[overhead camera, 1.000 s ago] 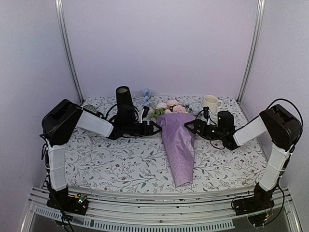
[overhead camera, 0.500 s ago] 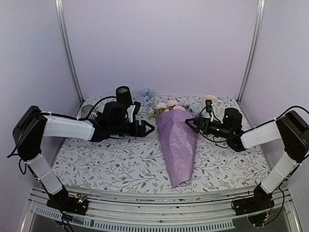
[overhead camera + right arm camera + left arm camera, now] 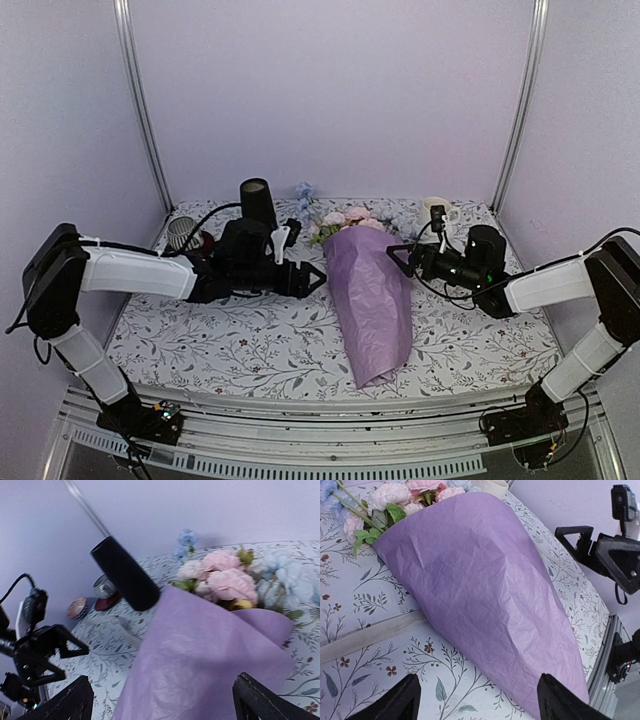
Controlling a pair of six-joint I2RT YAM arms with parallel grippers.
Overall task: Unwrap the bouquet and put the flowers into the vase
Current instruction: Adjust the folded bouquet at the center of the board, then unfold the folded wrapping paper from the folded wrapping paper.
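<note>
White floral cloth (image 3: 250,340), lilac walls (image 3: 340,90); bouquet (image 3: 372,300) flat between left end effector (image 3: 312,278), right end effector (image 3: 398,258), both agape.

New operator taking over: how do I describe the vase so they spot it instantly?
Start at the floral-patterned table and the lilac-wrapped bouquet lying in its middle. Left of its flowers, near the back wall, the vase stands upright. It is tall, slim and matte black, unlike the short striped grey cup to its left and the white mug far right.
</note>
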